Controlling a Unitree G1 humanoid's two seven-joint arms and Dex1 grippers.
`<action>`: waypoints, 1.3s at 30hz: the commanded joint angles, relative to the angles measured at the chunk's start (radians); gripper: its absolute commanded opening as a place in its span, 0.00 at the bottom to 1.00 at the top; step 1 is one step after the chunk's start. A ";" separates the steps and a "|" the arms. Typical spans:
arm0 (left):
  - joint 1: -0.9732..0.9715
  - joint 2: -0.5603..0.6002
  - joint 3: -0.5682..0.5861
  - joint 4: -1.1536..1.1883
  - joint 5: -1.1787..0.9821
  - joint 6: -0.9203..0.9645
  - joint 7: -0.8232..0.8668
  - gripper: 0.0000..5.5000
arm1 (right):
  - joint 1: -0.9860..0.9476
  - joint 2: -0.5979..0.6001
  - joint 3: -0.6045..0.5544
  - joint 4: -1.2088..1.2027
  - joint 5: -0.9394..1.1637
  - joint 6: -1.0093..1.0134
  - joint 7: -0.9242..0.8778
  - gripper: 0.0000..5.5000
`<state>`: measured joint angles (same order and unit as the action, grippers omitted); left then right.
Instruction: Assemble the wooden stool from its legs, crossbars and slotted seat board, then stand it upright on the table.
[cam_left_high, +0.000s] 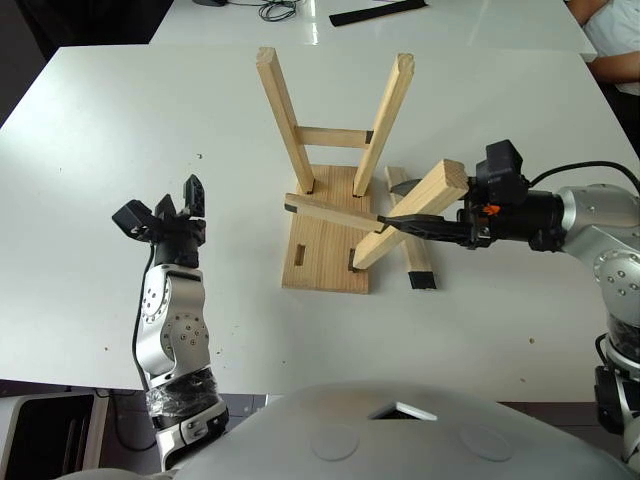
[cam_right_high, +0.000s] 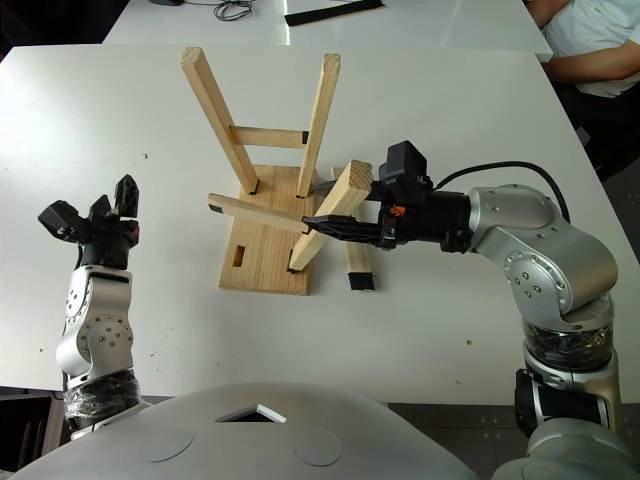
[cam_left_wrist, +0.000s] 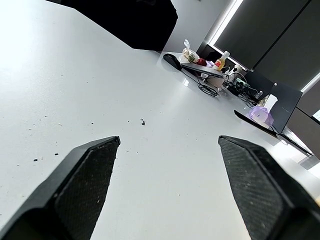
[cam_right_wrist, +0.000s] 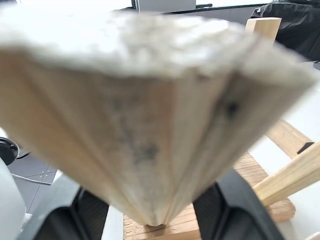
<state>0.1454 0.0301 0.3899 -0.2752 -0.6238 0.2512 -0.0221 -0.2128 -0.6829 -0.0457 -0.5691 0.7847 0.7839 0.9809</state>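
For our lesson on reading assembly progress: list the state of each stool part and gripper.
Seat board: flat on the table, one slot empty.
Left leg and right leg: upright in the seat board, joined by a crossbar.
Third leg: tilted.
Loose piece: lying flat beside the seat board.
Left gripper: open, empty.
Right gripper: shut on third leg.

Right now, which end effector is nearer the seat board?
Right. The right end effector grips a leg at the right edge of the seat board; the left end effector sits well off to its left.
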 joint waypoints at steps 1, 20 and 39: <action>0.003 -0.003 -0.004 0.016 0.021 -0.013 0.000 0.67 | -0.012 -0.017 0.030 0.008 -0.041 -0.026 -0.018 0.37; -0.011 -0.009 -0.166 0.016 0.132 -0.021 -0.046 0.67 | -0.073 -0.024 0.339 0.145 -0.305 -0.183 0.000 0.37; -0.044 -0.043 -0.231 0.073 0.188 -0.066 -0.053 0.67 | -0.197 0.006 0.404 0.304 -0.302 -0.110 -0.029 0.37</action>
<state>0.1162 -0.0151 0.1539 -0.2158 -0.4458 0.1869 -0.0732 -0.4688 -0.6711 0.3108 -0.3464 0.5438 0.6097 0.9677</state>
